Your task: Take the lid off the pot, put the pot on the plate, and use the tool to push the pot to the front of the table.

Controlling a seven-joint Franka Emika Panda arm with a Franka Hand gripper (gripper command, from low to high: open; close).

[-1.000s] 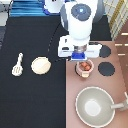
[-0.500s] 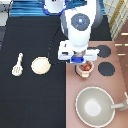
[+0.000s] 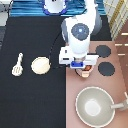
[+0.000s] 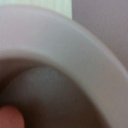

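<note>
While the arm reaches down, claw (image 3: 83, 69) over the pot (image 3: 85, 73), finger state unclear.

Even, soft light falls from overhead in the exterior view, bright on the white arm and dull on the black table (image 3: 30, 100), with only faint shadows. The end effector (image 3: 83, 70) hangs over the stove's left edge, its underside shaded. The big grey pan (image 3: 95, 106) shows a pale sheen. The wrist view is blurred, a rim (image 4: 75, 45) smeared out of focus.
</note>
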